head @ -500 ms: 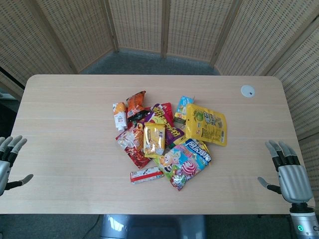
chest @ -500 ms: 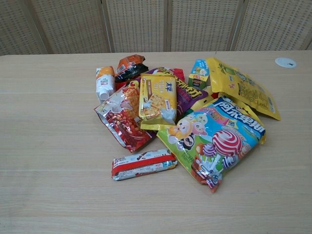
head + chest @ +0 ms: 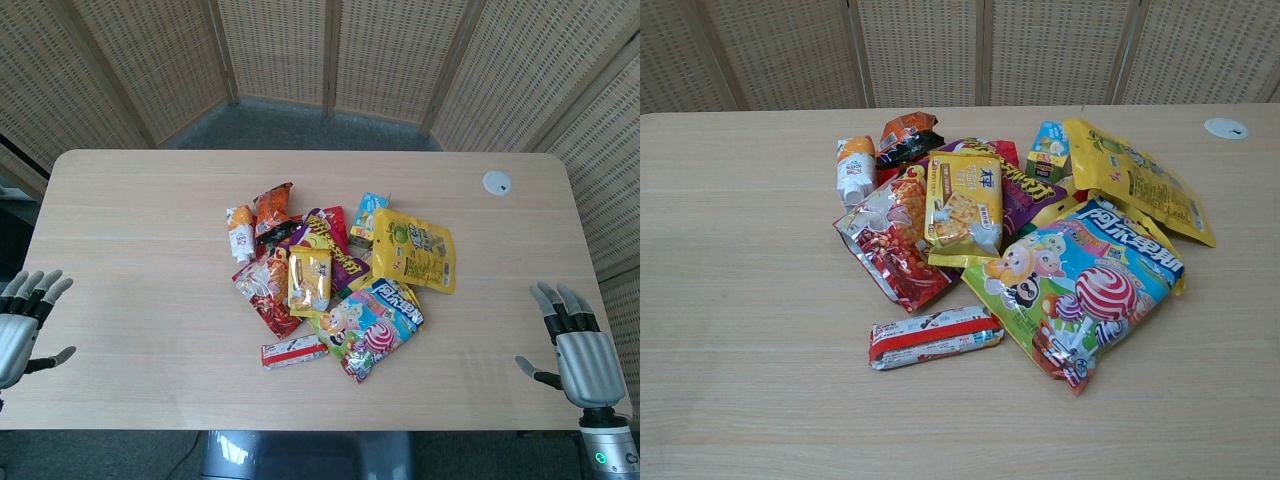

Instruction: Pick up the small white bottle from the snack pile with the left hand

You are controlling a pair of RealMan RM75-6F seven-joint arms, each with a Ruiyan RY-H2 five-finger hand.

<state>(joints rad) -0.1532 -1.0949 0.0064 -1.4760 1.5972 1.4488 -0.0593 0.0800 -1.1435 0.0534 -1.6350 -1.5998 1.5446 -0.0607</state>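
The small white bottle [image 3: 240, 232] with an orange top lies at the left edge of the snack pile; the chest view shows the bottle [image 3: 854, 170] next to a red snack bag [image 3: 895, 240]. My left hand [image 3: 22, 325] hovers at the table's left edge, far from the bottle, fingers spread and empty. Off the right front corner, my right hand [image 3: 573, 345] is also spread and holds nothing. Neither hand shows in the chest view.
The pile holds a yellow cracker pack [image 3: 309, 280], a lollipop bag [image 3: 370, 325], a large yellow bag [image 3: 415, 250], a red-and-white bar [image 3: 294, 351] and an orange bag [image 3: 271, 207]. A small white disc [image 3: 496, 182] sits at the table's far right.
My left hand has shifted slightly to the right, toward the table. The right hand stayed in about the same place. The snacks have not moved.
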